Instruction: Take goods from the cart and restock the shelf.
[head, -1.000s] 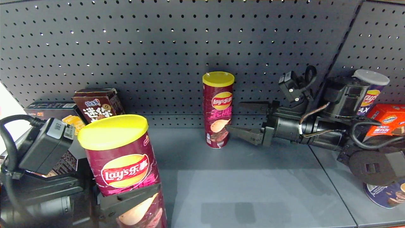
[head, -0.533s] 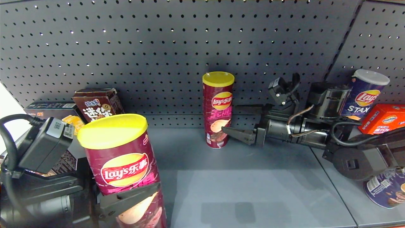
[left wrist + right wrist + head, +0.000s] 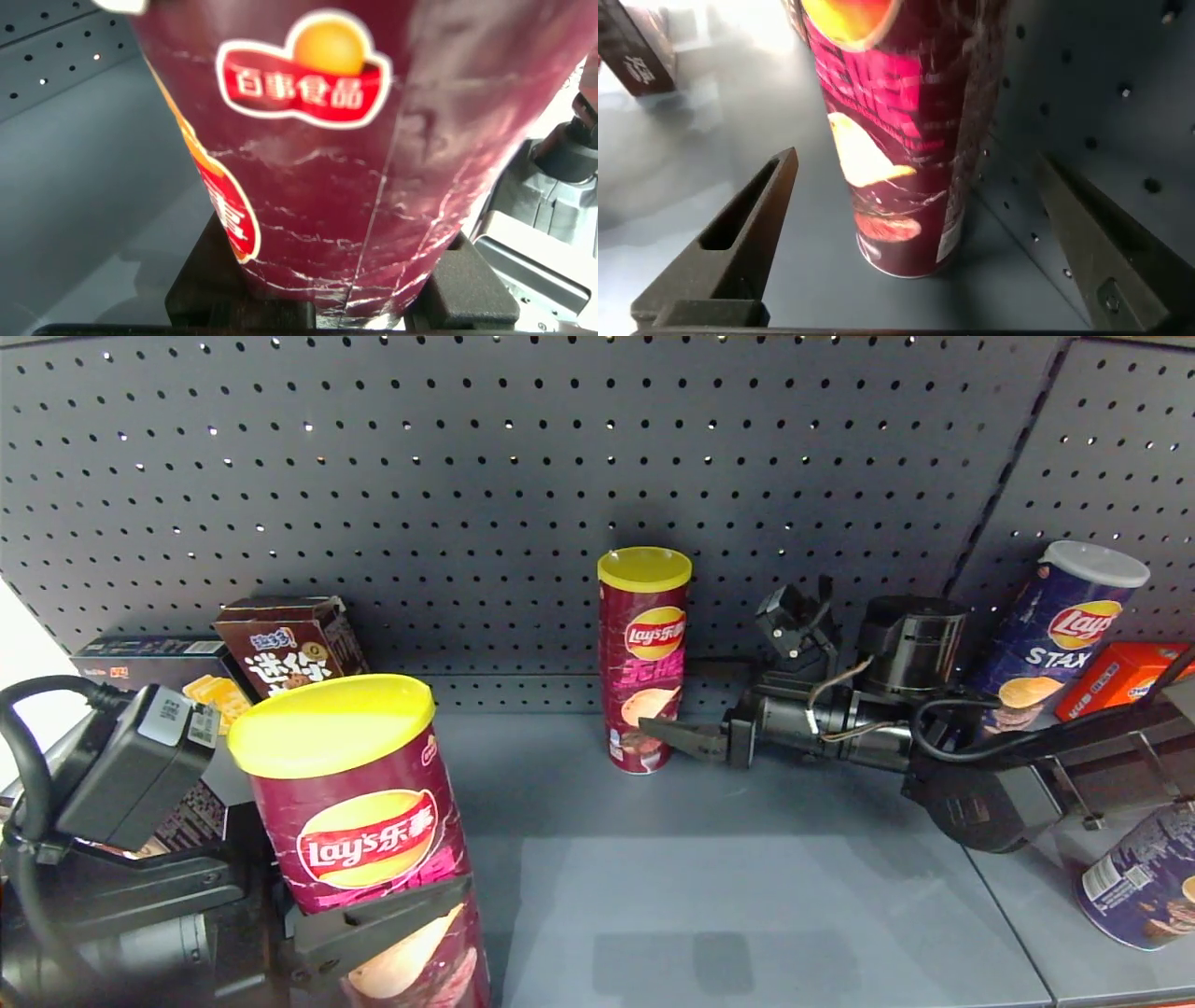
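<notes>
We slid our right gripper left: shelf chip can stands between its wide-open jaws, untouched; left gripper clamps second chip can.

Three cameras on one shelf bay
The head view looks forward and down across the shelf. The left wrist view sits hard against the lower-left can. The right wrist view closely faces the centre can, also seen from the head.

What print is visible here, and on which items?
Near maroon can: big logo, readable.
Far maroon can: logo readable; small print too small.
Blue can: logo readable.
Brown box: large characters readable.
Orange box: too small.
Brand print deliberately not transcribed.
</notes>
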